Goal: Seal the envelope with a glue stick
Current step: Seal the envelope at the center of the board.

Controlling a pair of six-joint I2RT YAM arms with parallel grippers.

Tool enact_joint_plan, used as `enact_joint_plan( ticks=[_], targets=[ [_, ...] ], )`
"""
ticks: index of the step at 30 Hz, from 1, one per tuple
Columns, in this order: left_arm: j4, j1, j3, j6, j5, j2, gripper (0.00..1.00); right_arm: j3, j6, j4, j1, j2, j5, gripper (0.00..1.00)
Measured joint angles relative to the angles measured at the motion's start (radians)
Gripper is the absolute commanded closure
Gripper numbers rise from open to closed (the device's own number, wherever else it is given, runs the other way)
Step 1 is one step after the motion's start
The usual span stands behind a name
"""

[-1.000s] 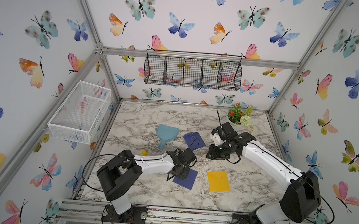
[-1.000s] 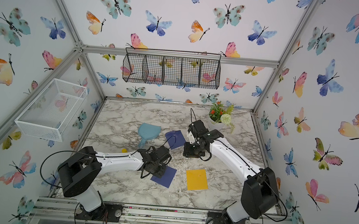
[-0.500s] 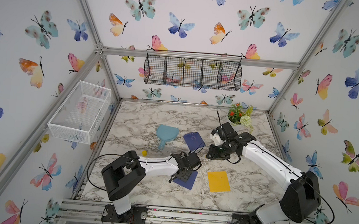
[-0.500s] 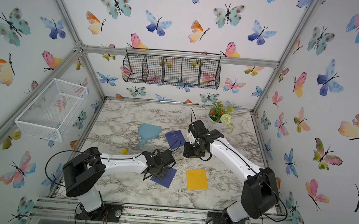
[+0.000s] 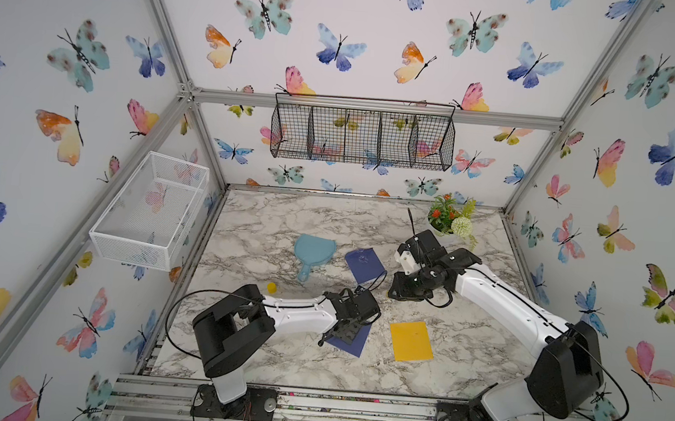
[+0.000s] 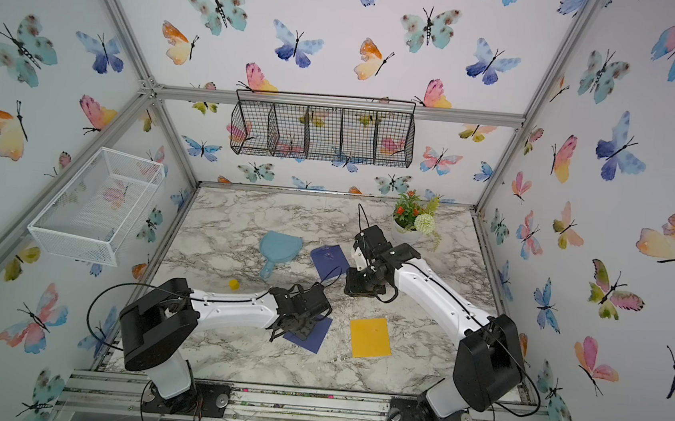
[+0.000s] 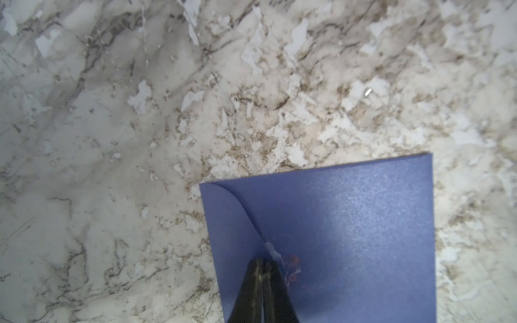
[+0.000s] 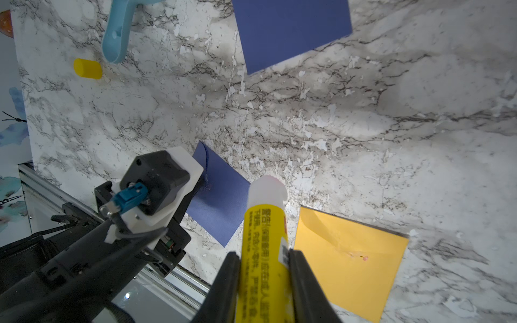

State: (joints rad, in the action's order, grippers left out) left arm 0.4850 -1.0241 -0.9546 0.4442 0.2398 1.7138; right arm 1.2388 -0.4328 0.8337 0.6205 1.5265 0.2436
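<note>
A dark blue envelope (image 5: 353, 342) (image 7: 335, 223) lies flap-side up near the table's front, its flap folded down. My left gripper (image 7: 263, 261) (image 5: 342, 332) is shut, its tips resting on the envelope by the flap's point, where white and reddish smears (image 7: 292, 265) show. My right gripper (image 8: 264, 256) hovers further back and to the right, shut on the yellow glue stick (image 8: 264, 237). The stick's white tip (image 8: 267, 187) is uncapped and points down towards the table. In both top views the right wrist hides the stick.
A second blue envelope (image 5: 364, 264) lies mid-table and a yellow envelope (image 5: 410, 341) front right. A yellow cap (image 5: 271, 287) sits at the left beside a light blue scoop (image 5: 313, 251). A potted plant (image 5: 449, 219) stands at the back right. Wire baskets (image 5: 361, 132) (image 5: 152, 212) hang on the walls.
My left arm has shifted a little to the right, with its gripper staying on the near blue envelope. The right arm and the glue stick have not moved.
</note>
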Motion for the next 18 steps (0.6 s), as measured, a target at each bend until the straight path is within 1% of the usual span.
enact_joint_plan(
  ticks=[6,12,18],
  targets=[
    [0.043,0.031,-0.001,-0.017,-0.015,-0.025,0.87,0.0,0.0,0.001,0.0,0.0,0.0,0.98],
    [0.064,0.05,0.002,-0.017,-0.048,-0.103,0.88,0.0,0.0,0.001,0.0,0.0,0.0,0.98],
    [0.043,0.063,0.059,-0.01,-0.107,-0.14,0.88,0.0,0.0,0.002,0.0,0.0,0.0,0.98]
  ],
)
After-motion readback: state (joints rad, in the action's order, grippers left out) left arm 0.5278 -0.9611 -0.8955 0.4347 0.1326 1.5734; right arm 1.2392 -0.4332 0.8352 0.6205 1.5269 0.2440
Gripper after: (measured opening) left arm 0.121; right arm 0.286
